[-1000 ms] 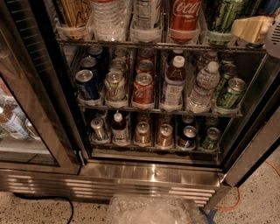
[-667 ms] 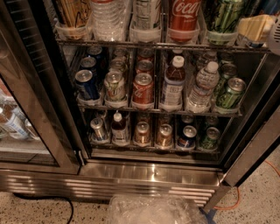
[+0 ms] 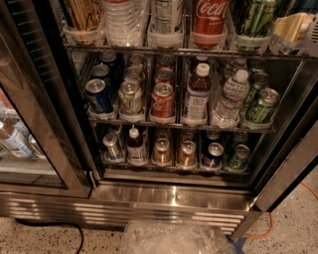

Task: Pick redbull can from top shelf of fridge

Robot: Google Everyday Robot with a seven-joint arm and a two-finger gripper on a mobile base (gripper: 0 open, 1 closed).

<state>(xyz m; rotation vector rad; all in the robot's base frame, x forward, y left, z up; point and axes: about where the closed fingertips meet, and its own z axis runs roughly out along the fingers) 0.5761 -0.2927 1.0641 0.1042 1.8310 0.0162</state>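
Observation:
The fridge point(image 3: 169, 197) stands open, seen from above its ribbed steel base. The top shelf point(image 3: 149, 49) runs along the upper edge of the view. On it stand a tan can point(image 3: 84, 15), a water bottle point(image 3: 123, 20), a white-labelled bottle point(image 3: 166, 17), a red Coca-Cola can point(image 3: 208, 17) and a green-and-black can point(image 3: 254, 17). No redbull can shows; it is hidden or out of view. My gripper point(image 3: 294, 26), cream and white, is at the right end of the top shelf, just right of the green can, cut off by the frame edge.
The glass door point(image 3: 30, 124) at left is shut. The two lower racks hold short cans and small bottles, among them a dark-blue can point(image 3: 98, 94). A crumpled clear plastic bag point(image 3: 174, 239) lies on the floor in front, with an orange cable point(image 3: 268, 231) at right.
My gripper has shifted slightly up and to the right at the right end of the top shelf. Nothing on the shelves has moved.

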